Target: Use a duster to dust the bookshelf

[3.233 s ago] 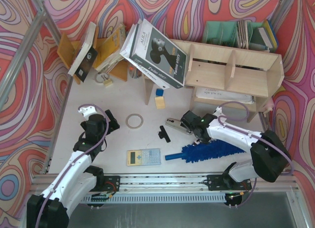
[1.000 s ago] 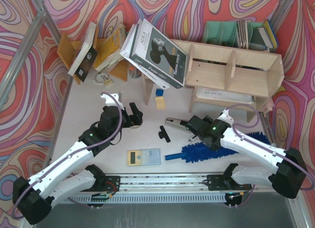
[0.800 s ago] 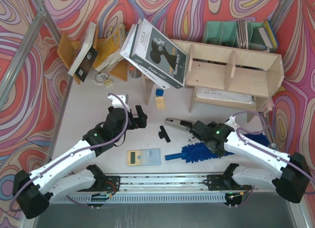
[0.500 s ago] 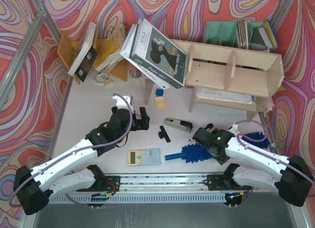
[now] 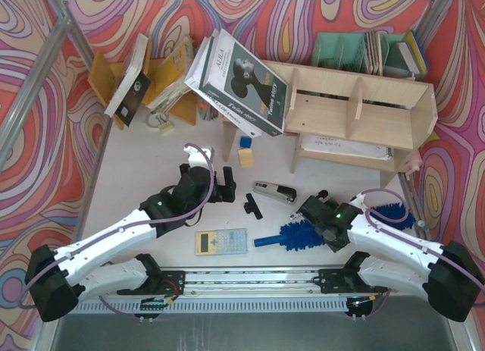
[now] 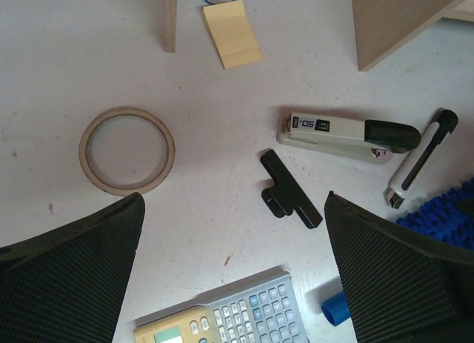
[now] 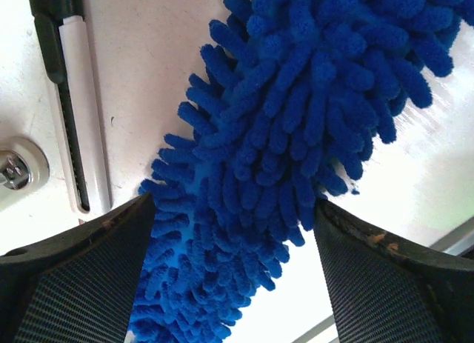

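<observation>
The blue fluffy duster (image 5: 297, 236) lies on the table near the front edge, its handle (image 5: 265, 241) pointing left. It fills the right wrist view (image 7: 296, 121). My right gripper (image 5: 318, 224) is down over its head, open, with one finger on each side of the fluff (image 7: 235, 210). My left gripper (image 5: 220, 186) is open and empty above the table's middle (image 6: 233, 210); the duster's handle tip (image 6: 337, 310) shows by its right finger. The pale plywood bookshelf (image 5: 356, 112) stands at the back right.
A stapler (image 5: 274, 192), black clip (image 5: 252, 207) and calculator (image 5: 221, 241) lie between the grippers. A tape ring (image 6: 127, 150) and utility knife show in the left wrist view. A large book (image 5: 242, 82) leans on the shelf's left end. Orange rack (image 5: 163, 78) and green organiser (image 5: 356, 51) stand behind.
My right gripper has moved from the stapler towards the near edge and come down astride the duster's head. My left arm has reached forward and right over the tape ring.
</observation>
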Tool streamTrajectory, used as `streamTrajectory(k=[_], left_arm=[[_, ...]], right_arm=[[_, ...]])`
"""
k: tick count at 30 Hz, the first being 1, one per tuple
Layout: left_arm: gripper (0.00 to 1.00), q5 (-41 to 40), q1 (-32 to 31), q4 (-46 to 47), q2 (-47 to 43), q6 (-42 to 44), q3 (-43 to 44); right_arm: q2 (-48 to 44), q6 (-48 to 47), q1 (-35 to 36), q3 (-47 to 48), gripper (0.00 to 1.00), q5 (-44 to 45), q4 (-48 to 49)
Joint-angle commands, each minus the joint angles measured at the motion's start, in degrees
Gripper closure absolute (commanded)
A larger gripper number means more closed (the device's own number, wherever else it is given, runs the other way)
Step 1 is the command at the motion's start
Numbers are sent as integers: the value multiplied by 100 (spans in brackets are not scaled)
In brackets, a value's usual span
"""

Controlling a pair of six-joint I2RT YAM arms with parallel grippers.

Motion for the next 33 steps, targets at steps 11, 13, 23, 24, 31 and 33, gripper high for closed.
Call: streamTrajectory(k=[11, 13, 23, 24, 31, 33], left_arm=[[2, 295, -156, 38, 565, 275, 526], [2, 347, -185, 81, 624, 276, 548], [2, 527, -359, 48, 905, 380, 711], [2, 535, -378, 51, 929, 388, 722], [2, 795, -468, 24, 1119, 487, 852], [2, 880, -504, -18, 1198, 539, 911]], right_arm=[[220, -29, -256, -348, 27, -37, 343], [237, -6, -274, -365, 30, -14, 330], [-202, 213, -292, -473, 53, 102, 192], [-246, 250, -292, -473, 55, 120, 159], [-600, 342, -292, -393, 73, 271, 5], [-693, 382, -292, -340, 78, 343, -86]])
